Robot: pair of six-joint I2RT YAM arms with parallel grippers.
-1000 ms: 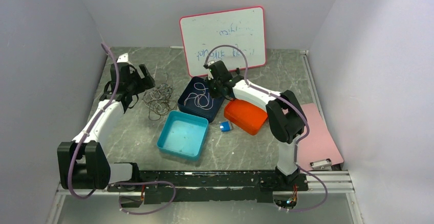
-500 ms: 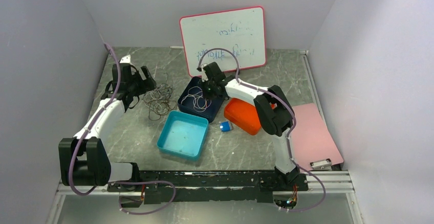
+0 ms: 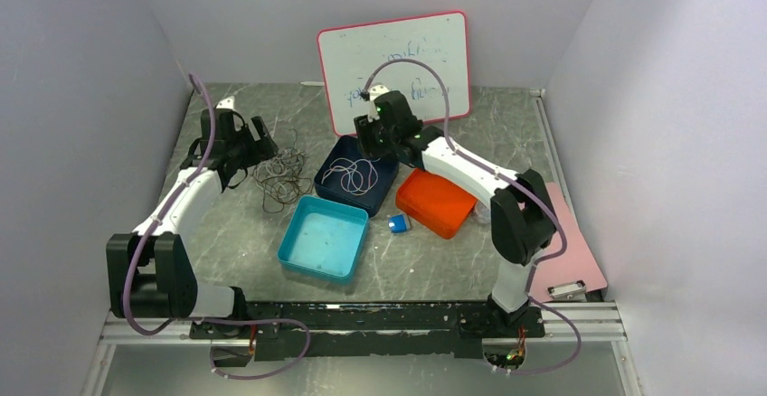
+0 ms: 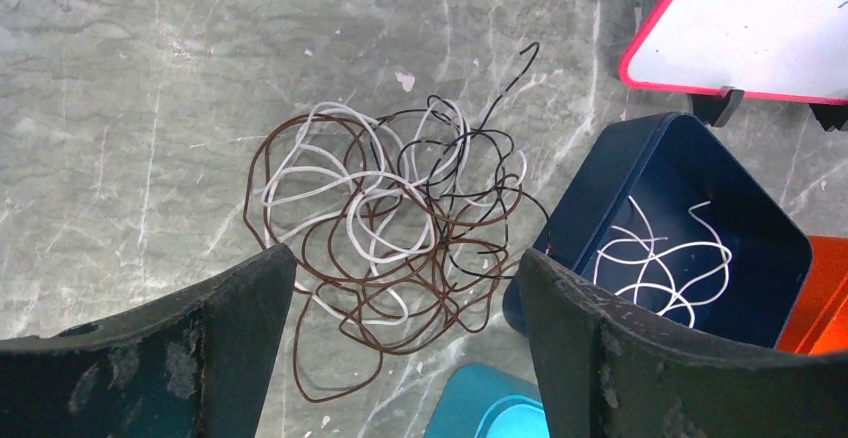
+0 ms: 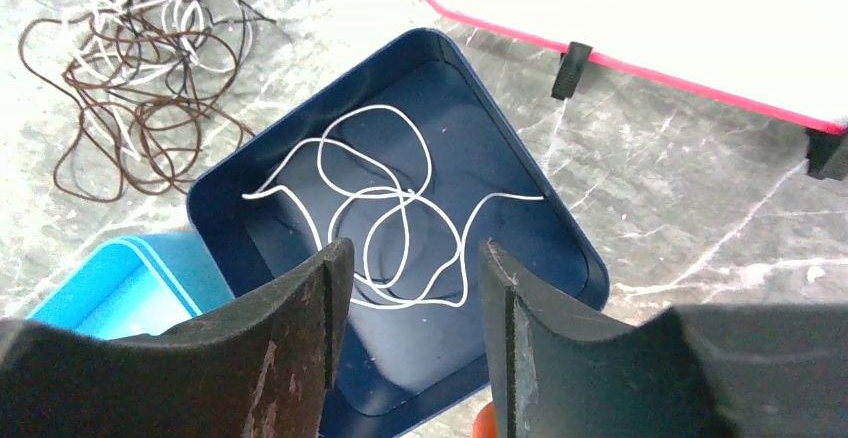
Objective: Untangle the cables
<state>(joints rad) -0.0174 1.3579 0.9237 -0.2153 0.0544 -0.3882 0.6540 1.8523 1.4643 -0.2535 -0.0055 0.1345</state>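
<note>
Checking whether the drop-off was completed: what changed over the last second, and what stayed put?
The right gripper opened, let go of the white cable and lifted back toward the whiteboard; the cable now lies loose in the navy tray. Unchanged: the left gripper still hovers open by the tangle of brown, black and white cables.

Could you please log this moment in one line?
white cable in navy bin | right fingers open above it | left fingers open over tangle

One cable (image 5: 385,220) lies in the middle tray (image 5: 450,83), with the cable tangle (image 3: 280,175) left of it, the whiteboard (image 3: 398,61) behind, a second tray (image 3: 321,238) before it and a box (image 3: 434,204) to its right.
</note>
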